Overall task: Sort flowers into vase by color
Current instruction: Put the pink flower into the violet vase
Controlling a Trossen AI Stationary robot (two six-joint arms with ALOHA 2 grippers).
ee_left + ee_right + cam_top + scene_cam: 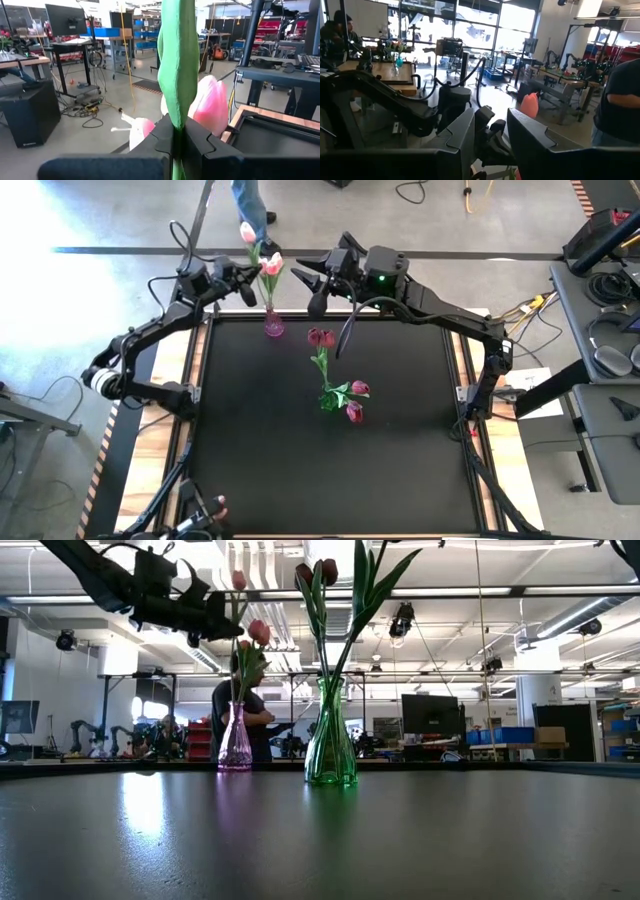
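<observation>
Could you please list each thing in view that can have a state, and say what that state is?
Left claw: shut on a green flower stem, above the pink vase.
Right claw: open, holding nothing, raised at the table's far edge.
Pink vase: upright, holding pale pink tulips.
Green vase: upright, holding dark red tulips.
Held flower stem: clamped between the left claw's fingers.

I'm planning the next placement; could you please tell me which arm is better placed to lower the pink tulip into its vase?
Left: the left gripper is shut on a pink tulip above the pink vase.
</observation>
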